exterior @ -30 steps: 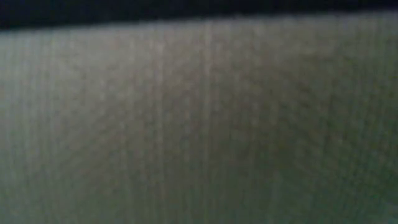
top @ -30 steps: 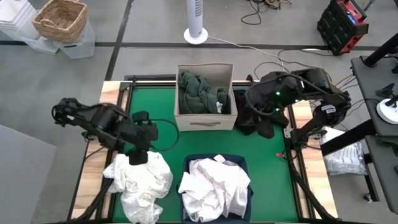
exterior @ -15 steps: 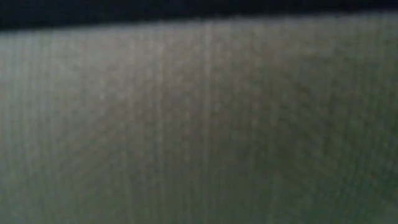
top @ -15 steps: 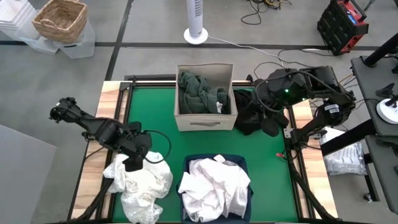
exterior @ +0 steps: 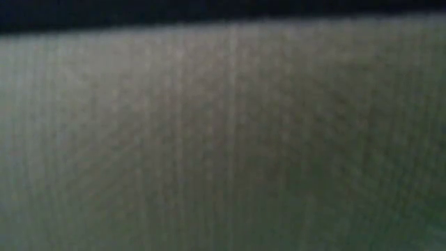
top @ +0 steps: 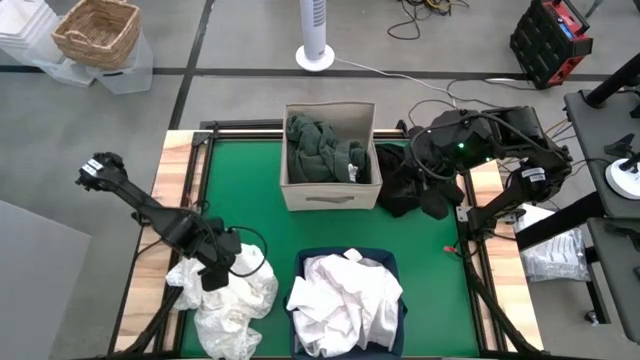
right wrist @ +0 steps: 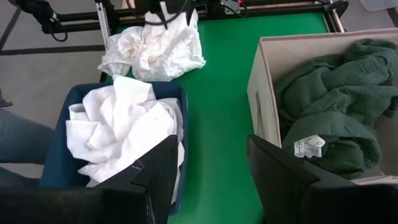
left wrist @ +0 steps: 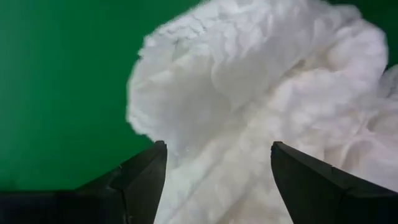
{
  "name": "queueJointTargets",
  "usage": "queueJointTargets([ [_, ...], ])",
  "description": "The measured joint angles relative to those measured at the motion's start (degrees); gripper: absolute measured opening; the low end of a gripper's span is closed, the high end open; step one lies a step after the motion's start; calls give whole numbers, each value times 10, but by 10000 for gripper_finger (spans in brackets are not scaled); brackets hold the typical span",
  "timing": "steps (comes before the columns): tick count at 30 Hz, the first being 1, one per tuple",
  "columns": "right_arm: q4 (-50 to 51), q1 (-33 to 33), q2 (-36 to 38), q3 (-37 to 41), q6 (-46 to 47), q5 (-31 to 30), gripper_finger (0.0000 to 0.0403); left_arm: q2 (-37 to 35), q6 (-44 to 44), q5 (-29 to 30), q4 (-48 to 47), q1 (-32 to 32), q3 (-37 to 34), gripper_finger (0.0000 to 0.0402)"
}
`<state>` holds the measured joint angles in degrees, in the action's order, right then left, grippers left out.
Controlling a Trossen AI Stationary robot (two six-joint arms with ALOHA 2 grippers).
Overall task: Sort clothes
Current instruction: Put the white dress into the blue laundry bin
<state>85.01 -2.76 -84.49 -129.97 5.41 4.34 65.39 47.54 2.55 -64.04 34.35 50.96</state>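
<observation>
Left tool (top: 212,276) released, fingers spread over the white clothes pile (top: 228,295) left of the navy bin (top: 392,262), more white clothes (top: 345,300) inside that bin, right tool (right wrist: 208,163) released, above black clothes (top: 410,188) beyond the bin, olive clothes (top: 325,150) in the beige box (top: 330,192).

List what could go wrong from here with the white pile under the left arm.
1. The left pincer is open right over the loose white pile, which looks like several garments bunched together; it may grab more than one, or only a thin fold that slips.
2. The pile spills over the table's front-left edge, so a drag could pull it off.
3. The navy bin already brims with white clothes; another might slide out.
</observation>
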Motion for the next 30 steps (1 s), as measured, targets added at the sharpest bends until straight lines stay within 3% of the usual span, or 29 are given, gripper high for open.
queueJointTargets([
  [16, 0, 0, 0, 0, 7, 0, 188, 1, 39, -23, 174, 1, -165, 263],
  [24, 0, 0, 0, 0, 1, -16, 183, 3, 82, -32, 262, 1, -211, 261],
  [27, 0, 0, 0, 0, -1, -21, 184, 4, 94, -41, 271, 1, -219, 241],
  [30, 0, 0, 0, 0, -2, -29, 186, 4, 95, -56, 282, 1, -224, 191],
])
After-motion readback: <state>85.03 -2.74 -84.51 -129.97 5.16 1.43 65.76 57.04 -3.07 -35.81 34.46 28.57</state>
